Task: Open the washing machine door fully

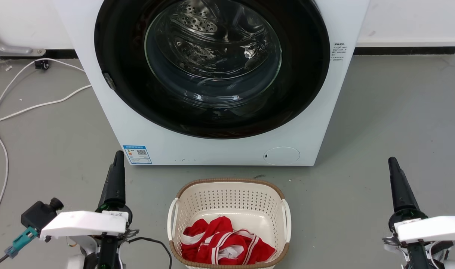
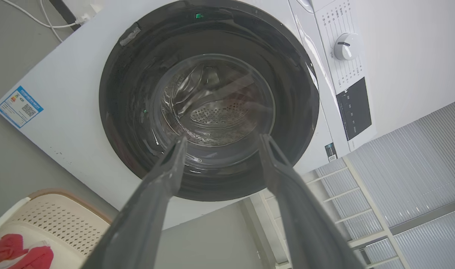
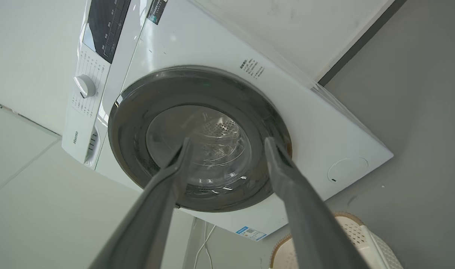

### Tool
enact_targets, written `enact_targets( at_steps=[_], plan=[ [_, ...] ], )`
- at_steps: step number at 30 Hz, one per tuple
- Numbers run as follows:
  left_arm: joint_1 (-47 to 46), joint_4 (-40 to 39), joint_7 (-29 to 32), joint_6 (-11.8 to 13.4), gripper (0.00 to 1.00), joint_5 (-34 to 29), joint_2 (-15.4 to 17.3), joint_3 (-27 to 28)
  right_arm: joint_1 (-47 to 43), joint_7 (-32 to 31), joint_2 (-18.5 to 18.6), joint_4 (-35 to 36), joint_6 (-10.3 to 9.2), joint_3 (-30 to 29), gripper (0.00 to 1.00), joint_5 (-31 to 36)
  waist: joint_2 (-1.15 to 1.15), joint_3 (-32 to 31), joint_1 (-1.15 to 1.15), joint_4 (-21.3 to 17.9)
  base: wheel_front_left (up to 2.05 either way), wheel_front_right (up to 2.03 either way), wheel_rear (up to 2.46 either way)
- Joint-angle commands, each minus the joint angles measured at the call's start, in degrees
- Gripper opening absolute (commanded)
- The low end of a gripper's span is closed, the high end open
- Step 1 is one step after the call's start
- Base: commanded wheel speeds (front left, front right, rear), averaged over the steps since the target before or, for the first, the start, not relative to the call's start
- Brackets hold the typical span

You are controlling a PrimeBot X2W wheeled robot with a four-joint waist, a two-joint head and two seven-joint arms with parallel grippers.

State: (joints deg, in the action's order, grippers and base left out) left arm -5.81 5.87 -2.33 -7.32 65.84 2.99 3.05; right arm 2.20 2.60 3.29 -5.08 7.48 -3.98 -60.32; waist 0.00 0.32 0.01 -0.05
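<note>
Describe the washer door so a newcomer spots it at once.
Start at the white washing machine on the grey floor. The washing machine door is the glossy black disc spanning nearly its whole front, with a bulging clear glass window. Unlike the small white round cover below it, it is black and large.

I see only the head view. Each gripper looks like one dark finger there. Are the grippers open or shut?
Observer: The left gripper is open; its wrist view shows two fingers apart, holding nothing.
Operator: And the right one?
Observer: The right gripper is open too, pointing at the washing machine door.
Operator: The door's top is cut off for me. Closed there?
Observer: Its upper rim looks flush with the machine's white front.
</note>
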Motion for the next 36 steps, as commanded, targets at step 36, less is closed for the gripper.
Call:
enact_targets(
  at_steps=[36],
  plan=[
    [1.7,-2.46,-7.11,1.78,1.0,-41.19,2.88,-3.72,-1.03,2.71,-0.25,2.0,0.01,1.45,1.0,41.23,0.0,0.0,-0.01,-0.44,0.0,0.0,0.0]
  ],
)
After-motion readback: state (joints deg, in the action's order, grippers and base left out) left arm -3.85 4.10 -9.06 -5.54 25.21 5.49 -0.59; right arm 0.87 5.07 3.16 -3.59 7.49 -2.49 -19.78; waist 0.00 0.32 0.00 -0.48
